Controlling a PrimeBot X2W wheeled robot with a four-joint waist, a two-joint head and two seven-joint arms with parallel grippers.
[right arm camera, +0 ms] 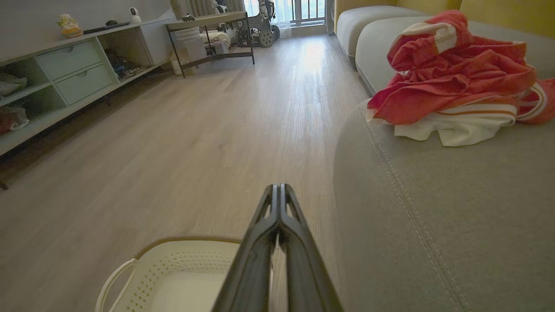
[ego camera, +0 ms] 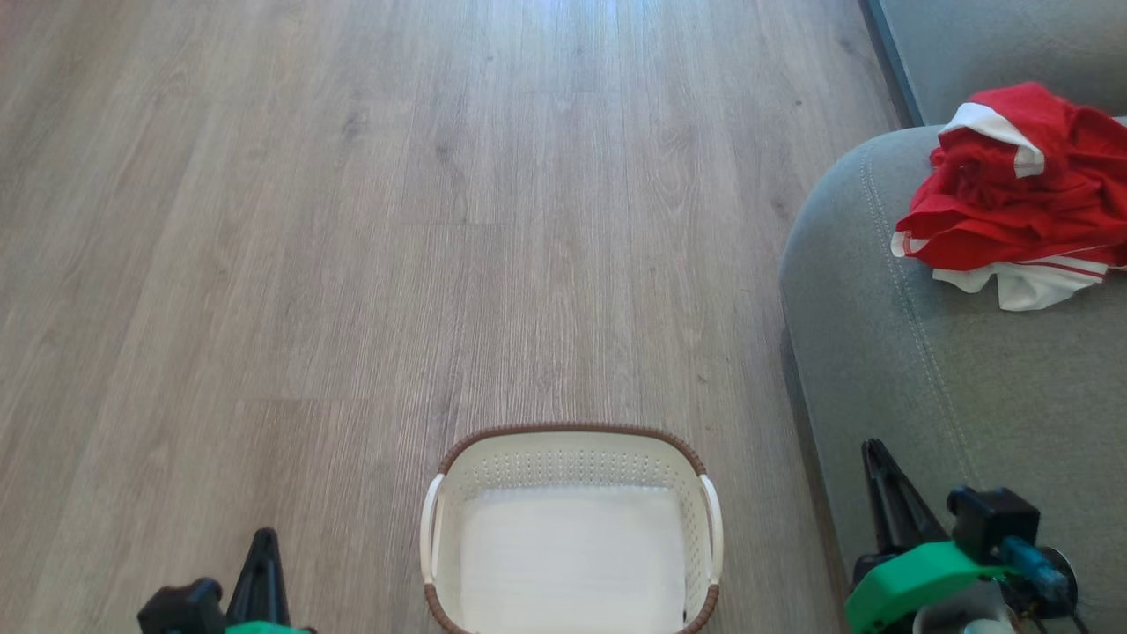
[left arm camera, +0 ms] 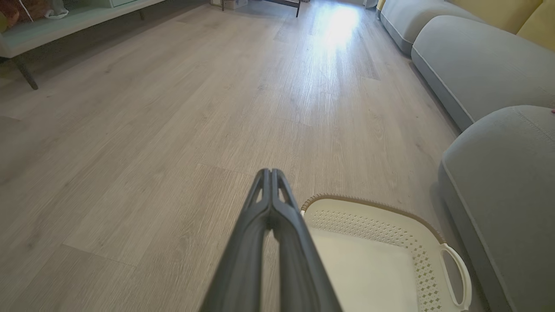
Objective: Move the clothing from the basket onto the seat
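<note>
Dark-fingered left gripper (ego camera: pixel 264 537) and right gripper (ego camera: pixel 872 449) sit closed and empty, flanking the white perforated plastic basket (ego camera: pixel 572 462), now bare. Red shiny clothing (ego camera: pixel 1021 194) lies heaped on the grey-green fabric seat (ego camera: pixel 880 370); transfer apparently complete.

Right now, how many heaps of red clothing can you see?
1: the clothing lies heaped on the seat, none showing in the basket. Garments inside the heap may be hidden.
</note>
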